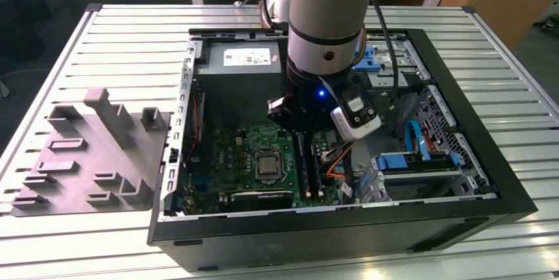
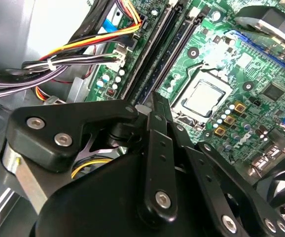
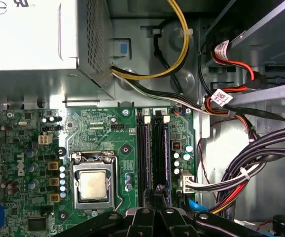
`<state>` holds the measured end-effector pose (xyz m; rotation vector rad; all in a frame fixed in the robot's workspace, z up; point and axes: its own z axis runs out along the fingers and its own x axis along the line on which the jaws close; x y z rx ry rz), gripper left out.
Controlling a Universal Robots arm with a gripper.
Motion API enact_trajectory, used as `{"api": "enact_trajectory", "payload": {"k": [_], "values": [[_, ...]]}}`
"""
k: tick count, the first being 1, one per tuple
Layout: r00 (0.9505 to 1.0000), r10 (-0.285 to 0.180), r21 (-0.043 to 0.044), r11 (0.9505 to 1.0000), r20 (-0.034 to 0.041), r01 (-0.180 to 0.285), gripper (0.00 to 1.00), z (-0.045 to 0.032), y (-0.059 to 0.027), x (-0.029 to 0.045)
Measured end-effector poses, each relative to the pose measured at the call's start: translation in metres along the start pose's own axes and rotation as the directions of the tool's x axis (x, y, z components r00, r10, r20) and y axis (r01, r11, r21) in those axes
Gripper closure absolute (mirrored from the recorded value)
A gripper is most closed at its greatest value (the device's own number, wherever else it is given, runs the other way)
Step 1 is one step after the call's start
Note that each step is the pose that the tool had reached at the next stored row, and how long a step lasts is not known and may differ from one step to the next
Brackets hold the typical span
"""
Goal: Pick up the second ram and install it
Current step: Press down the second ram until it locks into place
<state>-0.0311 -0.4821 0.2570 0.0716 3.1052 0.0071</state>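
Black sheet-metal computer case (image 1: 349, 224), lying open on a ribbed aluminium bench (image 1: 489, 38), fills the middle of the exterior view. A grey moulded fixture plate (image 1: 91, 156) rests on the bench toward the exterior view's left, just beside the case. The silver and black robot arm (image 1: 328, 31) reaches straight down into the case, and its black pincer (image 1: 306, 141) hangs over the green circuit board (image 1: 240, 162) at the long black memory slots (image 1: 308, 172). A square silver processor (image 1: 266, 164) sits on the board next to the slots, toward the exterior view's left.

Second wrist view: the pincer (image 2: 155, 106) appears from behind as black linkage bars with silver screws, the jaws drawn close together at their tips above the near end of the slots (image 2: 164, 49). The second ram, a thin dark grey stick, is not between the jaws. Bundled coloured cables (image 2: 73, 54) run beside the slots, and the processor (image 2: 201, 98) lies on their other side.

First wrist view: the pincer (image 3: 158, 191) meets the near end of the slots (image 3: 152, 153) with its jaws narrow. The processor (image 3: 94, 185) sits beside them on the board (image 3: 98, 128). A perforated grey power supply box (image 3: 44, 34) stands beyond the board.
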Motion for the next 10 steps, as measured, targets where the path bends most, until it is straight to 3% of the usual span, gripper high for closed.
{"api": "enact_trajectory", "payload": {"k": [10], "values": [[1.0000,0.000,0.0001,1.0000,-0.0001,0.000,0.90,-0.0007,0.0000,0.0000]]}}
